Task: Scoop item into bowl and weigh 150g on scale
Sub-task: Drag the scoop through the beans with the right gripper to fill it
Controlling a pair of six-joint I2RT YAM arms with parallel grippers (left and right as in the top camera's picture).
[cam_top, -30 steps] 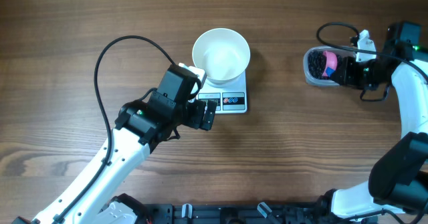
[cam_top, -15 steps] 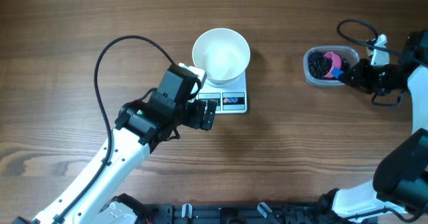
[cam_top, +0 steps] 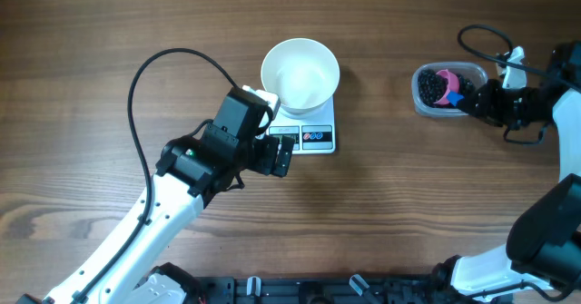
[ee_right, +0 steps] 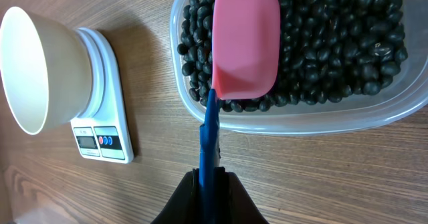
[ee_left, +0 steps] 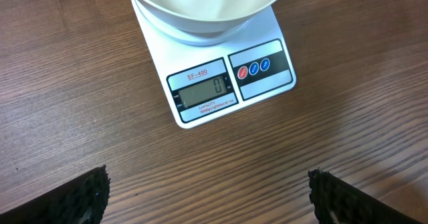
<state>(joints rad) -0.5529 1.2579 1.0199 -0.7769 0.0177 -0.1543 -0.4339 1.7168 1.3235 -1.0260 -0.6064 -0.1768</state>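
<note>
The white bowl (cam_top: 300,74) (ee_left: 207,7) stands on the white scale (cam_top: 315,139) (ee_left: 221,83), and nothing shows inside it. The display reads 0. My left gripper (cam_top: 283,155) (ee_left: 207,190) hovers just in front of the scale, open, with bare wood between its fingers. At the far right, the item, a heap of black beans (cam_top: 429,88) (ee_right: 334,43), fills a clear tub (cam_top: 427,111) (ee_right: 307,120). My right gripper (cam_top: 474,102) (ee_right: 209,180) is shut on the blue handle (ee_right: 209,137) of a pink scoop (cam_top: 447,80) (ee_right: 244,40). The scoop's head lies over the beans.
A black cable (cam_top: 136,86) loops across the table left of the scale. The left arm (cam_top: 182,186) stretches from the front edge toward the scale. The right arm's cable (cam_top: 472,34) arcs just behind the tub.
The right gripper drew back a little to the right with the scoop, then held still. The left arm, bowl and scale have not moved.
</note>
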